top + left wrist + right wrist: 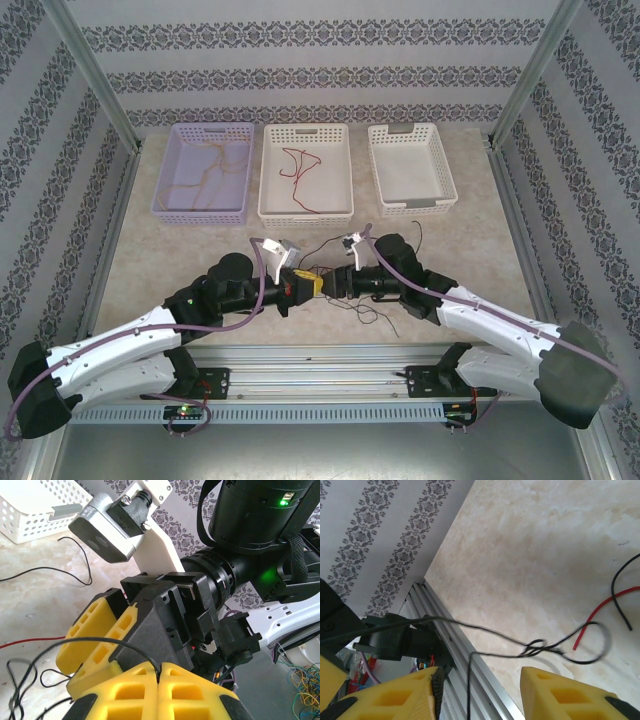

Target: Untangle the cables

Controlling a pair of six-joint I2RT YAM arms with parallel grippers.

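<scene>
My left gripper [160,669] is shut on a thin black cable [75,642], which curves away to the left from its yellow pads. My right gripper [477,696] is open. A black cable [469,685] hangs down between its fingers [395,697], and a small black knot [536,648] lies just beyond them. A red cable end [600,611] rests on the table further right. In the top view both grippers meet nose to nose at the table's middle, left gripper [298,287] and right gripper [336,283], with loose black cable [368,312] beneath them.
Three baskets stand in a row at the back. The purple basket [172,205] holds a tan cable [212,172]. The middle white basket [270,208] holds a red cable [298,180]. The right white basket [446,190] completes the row. An aluminium rail [470,665] runs along the near edge.
</scene>
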